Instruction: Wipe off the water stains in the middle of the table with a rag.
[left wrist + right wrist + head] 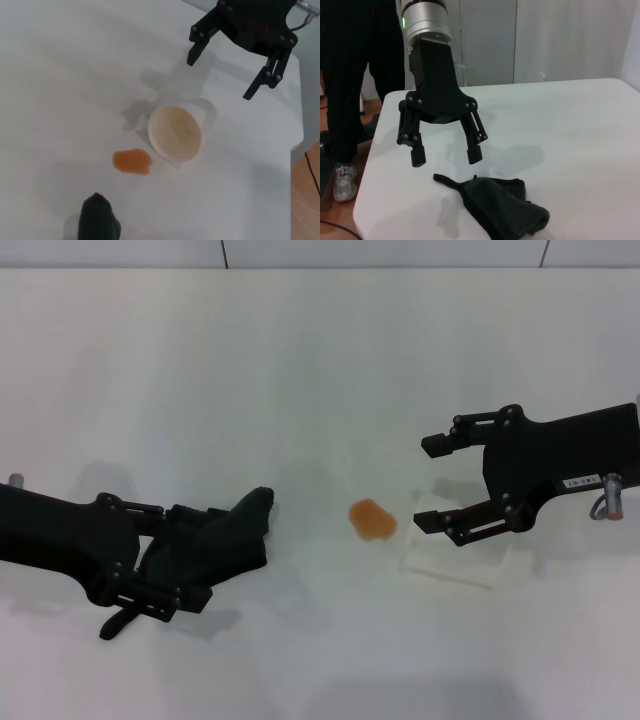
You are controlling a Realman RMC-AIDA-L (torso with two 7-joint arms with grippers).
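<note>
The released left hand [195, 554] hovers over the black rag [225, 540], while the released right hand [433, 483] hangs above a tipped cup [177, 132] beside the orange stain [372, 520] on the table [300, 370].

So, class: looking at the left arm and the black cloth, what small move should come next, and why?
Probably lower the left end effector onto the crumpled black cloth rag and close. It hangs open just above the rag, which lies loose on the white table, while the small orange-brown water stain is unwiped. The right end effector hangs open above the tipped white plastic cup.
</note>
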